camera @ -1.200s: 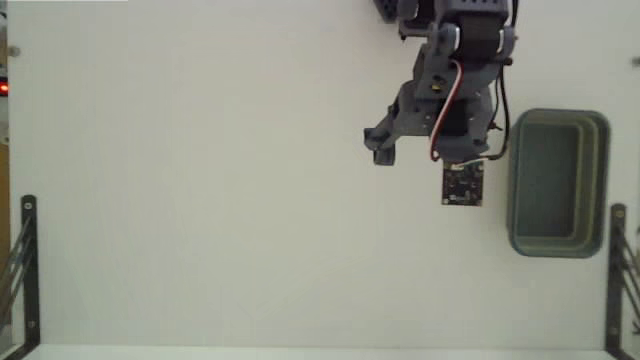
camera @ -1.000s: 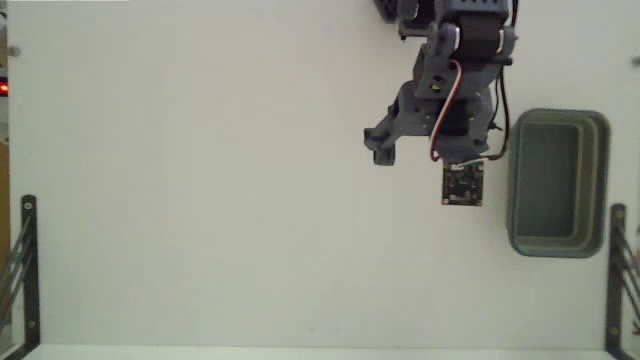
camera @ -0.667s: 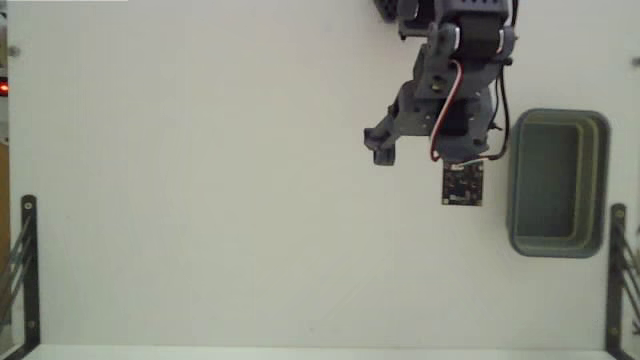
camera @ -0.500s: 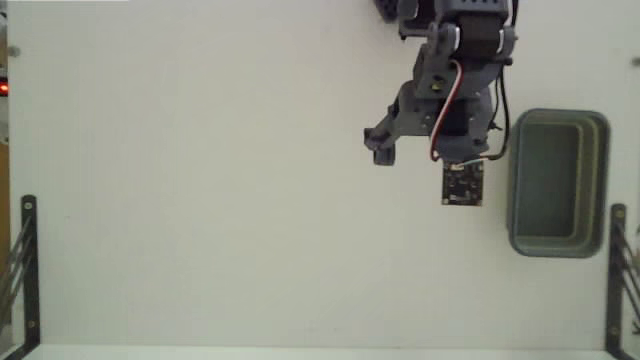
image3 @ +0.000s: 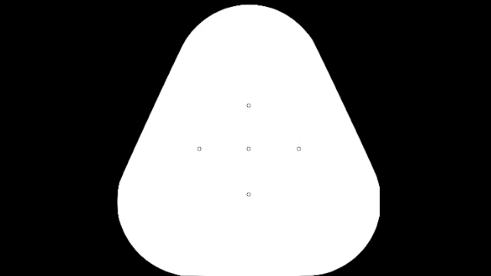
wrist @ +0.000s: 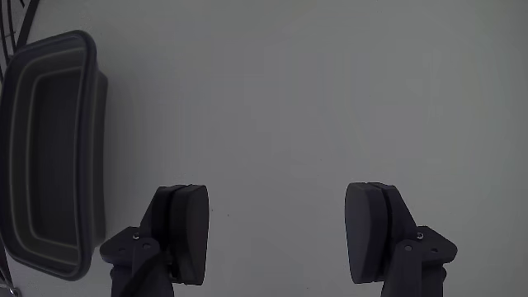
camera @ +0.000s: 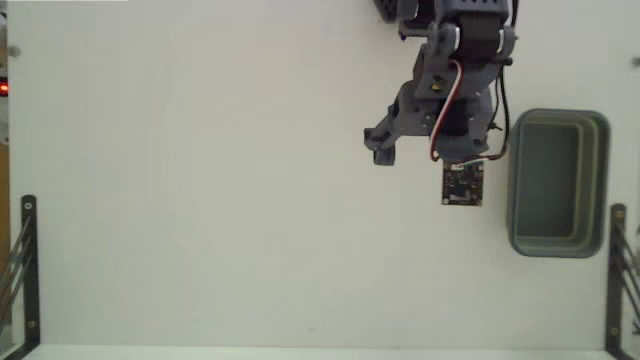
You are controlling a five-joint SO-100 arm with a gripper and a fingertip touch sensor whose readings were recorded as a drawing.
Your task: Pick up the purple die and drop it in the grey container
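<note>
Zero dice sighted: the die shows in neither the fixed view nor the wrist view; its place, facing and axis cannot be told.
Tool state: tool (wrist: 276,239) spread wide, nothing between the fingers (wrist: 186,231), bare surface (camera: 200,200) below.
Tool place: just left of the container (camera: 600,180) in the fixed view, apart from it.
Container place: at the right edge of the surface in the fixed view; at the left of the wrist view (wrist: 91,148).
Container axis: long axis runs top to bottom in the fixed view; hollow faces up, nothing seen inside.
Risk one: judged, a descent here would close on nothing, since no die lies under the tool.
Risk two: judged, a swing toward the container could strike its near rim, given how close the arm stands.
Risk three: judged, the die may lie under the arm, hidden; this cannot be confirmed.
</note>
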